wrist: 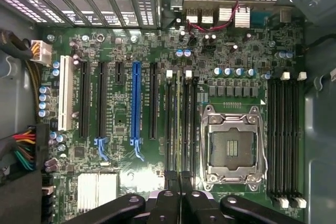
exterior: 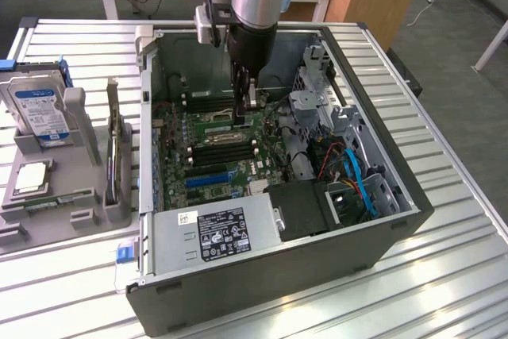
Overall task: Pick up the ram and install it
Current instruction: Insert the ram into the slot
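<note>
ram (wrist: 179, 121) edge-on, chips hidden | power-supply label (exterior: 225, 236) text unreadable

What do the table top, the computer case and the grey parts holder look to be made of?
Table top: bare metal, likely aluminium; ribbed, silvery, reflecting light.
Computer case: sheet metal, dark matte paint outside, bare grey inside.
Parts holder: matte grey plastic, probably; dull, blocky posts.

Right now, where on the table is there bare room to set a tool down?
Bare slats on the table to the exterior view's right of the PC case, and the near corner in front of the grey parts tray. Crowded: the tray itself, and inside the case around the gripper.
</note>
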Tool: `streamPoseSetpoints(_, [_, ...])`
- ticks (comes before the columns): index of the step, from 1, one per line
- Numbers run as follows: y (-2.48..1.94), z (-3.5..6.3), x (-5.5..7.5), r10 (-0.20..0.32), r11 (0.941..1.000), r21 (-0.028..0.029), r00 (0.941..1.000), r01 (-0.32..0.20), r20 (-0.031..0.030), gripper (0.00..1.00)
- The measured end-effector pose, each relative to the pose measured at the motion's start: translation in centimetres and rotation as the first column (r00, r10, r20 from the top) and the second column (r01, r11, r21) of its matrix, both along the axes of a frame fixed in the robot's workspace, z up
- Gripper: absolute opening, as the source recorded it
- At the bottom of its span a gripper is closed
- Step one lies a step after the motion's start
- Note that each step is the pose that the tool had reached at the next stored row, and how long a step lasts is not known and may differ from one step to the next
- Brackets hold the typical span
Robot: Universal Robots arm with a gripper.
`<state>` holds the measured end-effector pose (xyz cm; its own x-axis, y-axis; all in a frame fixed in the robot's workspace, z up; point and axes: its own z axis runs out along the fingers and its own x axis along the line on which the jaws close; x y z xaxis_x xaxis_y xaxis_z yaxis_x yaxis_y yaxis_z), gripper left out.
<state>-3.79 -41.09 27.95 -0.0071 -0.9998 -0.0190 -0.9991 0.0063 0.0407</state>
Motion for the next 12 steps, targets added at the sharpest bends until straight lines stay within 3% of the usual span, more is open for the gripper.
streamPoseSetpoints(12, [-0.01, -1.24, 0.0, -0.006, 1.0000, 0.0001, 1.0000, 0.006, -0.0002, 0.12])
